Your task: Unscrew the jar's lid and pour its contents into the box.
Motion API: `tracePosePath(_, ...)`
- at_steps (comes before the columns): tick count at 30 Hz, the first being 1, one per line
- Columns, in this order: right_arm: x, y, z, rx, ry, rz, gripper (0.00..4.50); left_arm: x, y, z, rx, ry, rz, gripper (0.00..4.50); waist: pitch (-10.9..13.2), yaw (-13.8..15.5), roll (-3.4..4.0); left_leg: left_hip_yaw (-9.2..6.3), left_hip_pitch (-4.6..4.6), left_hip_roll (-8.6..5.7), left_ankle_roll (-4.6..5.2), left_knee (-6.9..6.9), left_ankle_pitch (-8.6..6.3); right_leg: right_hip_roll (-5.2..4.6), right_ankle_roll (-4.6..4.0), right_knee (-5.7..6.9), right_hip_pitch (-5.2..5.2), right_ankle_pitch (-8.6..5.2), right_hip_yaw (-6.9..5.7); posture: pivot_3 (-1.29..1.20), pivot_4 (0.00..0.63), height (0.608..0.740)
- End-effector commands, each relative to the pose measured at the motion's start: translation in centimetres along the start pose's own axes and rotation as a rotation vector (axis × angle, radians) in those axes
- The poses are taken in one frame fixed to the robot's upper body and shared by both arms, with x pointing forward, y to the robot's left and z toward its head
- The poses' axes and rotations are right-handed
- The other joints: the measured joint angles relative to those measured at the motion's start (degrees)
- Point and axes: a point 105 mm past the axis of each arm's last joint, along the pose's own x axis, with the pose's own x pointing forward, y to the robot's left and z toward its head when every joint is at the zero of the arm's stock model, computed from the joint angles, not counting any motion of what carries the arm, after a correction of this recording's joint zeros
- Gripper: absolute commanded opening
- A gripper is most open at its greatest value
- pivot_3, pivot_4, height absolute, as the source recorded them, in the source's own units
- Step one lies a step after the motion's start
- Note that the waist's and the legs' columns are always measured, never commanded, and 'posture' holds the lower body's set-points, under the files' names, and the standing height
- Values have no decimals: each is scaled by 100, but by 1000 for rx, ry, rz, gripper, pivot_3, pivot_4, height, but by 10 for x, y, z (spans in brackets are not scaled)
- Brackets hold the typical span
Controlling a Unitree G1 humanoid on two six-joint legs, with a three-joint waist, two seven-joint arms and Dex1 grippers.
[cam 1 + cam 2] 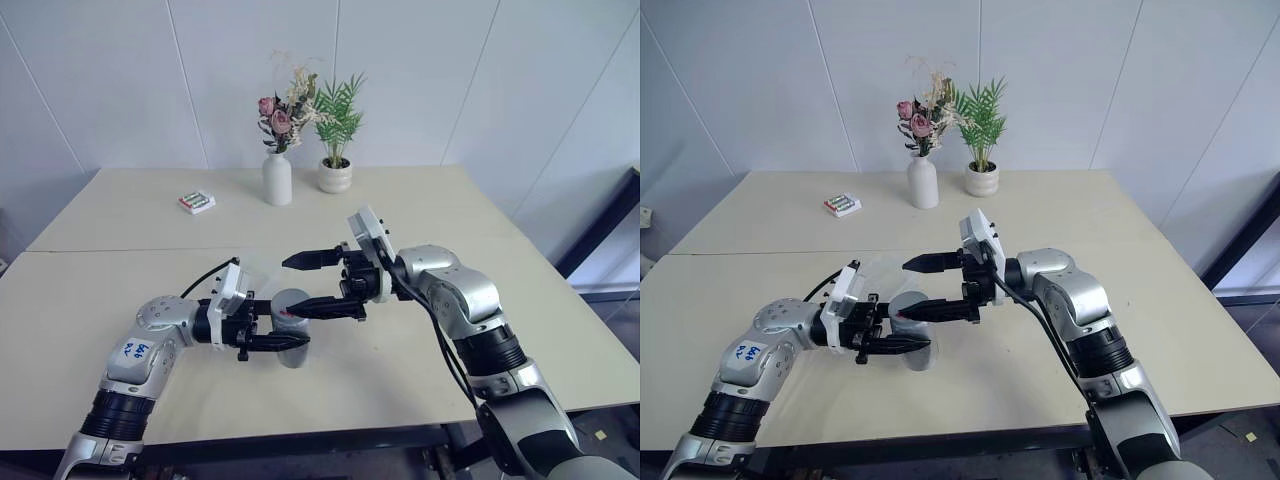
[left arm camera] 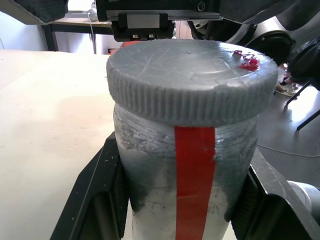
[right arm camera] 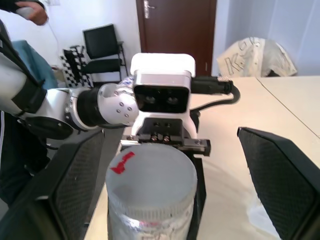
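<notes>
The left wrist view shows a red strip down the jar [image 2: 185, 170] and the lid [image 2: 192, 80] seated; the right wrist view shows the lid's red mark. The left gripper [image 1: 268, 328] is clamped on the jar above the tabletop [image 1: 120, 300]. The right gripper [image 1: 305, 285] stands spread wide, one finger above the lid, the other beside it, not gripping.

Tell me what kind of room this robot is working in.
Probably an office or lab: a plain beige table against white panelled walls, a black office chair beside a dark brown wooden door, and a white vase of dried flowers for decoration.
</notes>
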Motion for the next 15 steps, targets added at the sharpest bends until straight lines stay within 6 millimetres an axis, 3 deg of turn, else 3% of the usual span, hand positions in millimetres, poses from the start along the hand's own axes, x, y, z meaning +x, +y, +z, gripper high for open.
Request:
tracePosePath(1, 13, 10, 5, -20, -18, -7, 4476, 2, -3, 13, 49, -32, -12, 2104, 0, -8, 0, 0, 0, 0, 0, -1, 0, 0, 0, 0, 0, 0, 0, 0, 150, 740)
tracePosePath(6, 21, 16, -1, -2, -11, -19, 4476, 3, -4, 13, 49, -32, -13, 2104, 0, 0, 0, 0, 0, 0, 0, 2, 0, 0, 0, 1, 0, 0, 1, 0, 150, 740)
tracePosePath(15, 21, -1, -4, -27, 12, -106, 4476, 3, -2, 12, 67, -24, -7, 2104, 0, -2, 0, 1, 0, 0, 0, 4, 0, 0, 0, 0, 1, 0, 1, 0, 150, 740)
